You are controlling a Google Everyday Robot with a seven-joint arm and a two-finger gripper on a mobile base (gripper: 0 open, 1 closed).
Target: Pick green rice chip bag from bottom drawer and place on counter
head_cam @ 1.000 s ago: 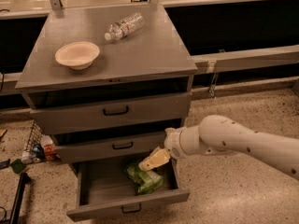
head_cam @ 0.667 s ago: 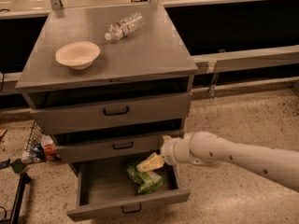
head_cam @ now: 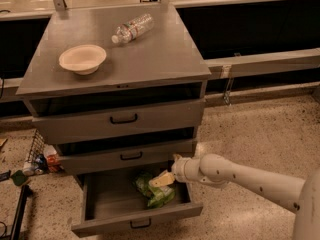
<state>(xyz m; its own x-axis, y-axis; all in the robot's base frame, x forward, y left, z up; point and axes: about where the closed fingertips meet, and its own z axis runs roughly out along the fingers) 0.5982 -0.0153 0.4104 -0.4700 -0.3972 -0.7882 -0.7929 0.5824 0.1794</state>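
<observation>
The green rice chip bag (head_cam: 151,191) lies crinkled in the right part of the open bottom drawer (head_cam: 135,221). My gripper (head_cam: 161,179) reaches in from the right on a white arm and hovers just above the bag, its pale fingers pointing left over the bag's top. The bag still rests on the drawer floor. The counter (head_cam: 150,54) is the grey top of the cabinet, well above the gripper.
A cream bowl (head_cam: 82,59) and a clear plastic bottle (head_cam: 132,28) sit on the counter. Two closed drawers (head_cam: 122,119) lie above the open one. A wire basket with clutter (head_cam: 37,156) stands on the speckled floor at left.
My arm has pushed further left and down, bringing the gripper from higher up to just over the bag. The bag has not moved.
</observation>
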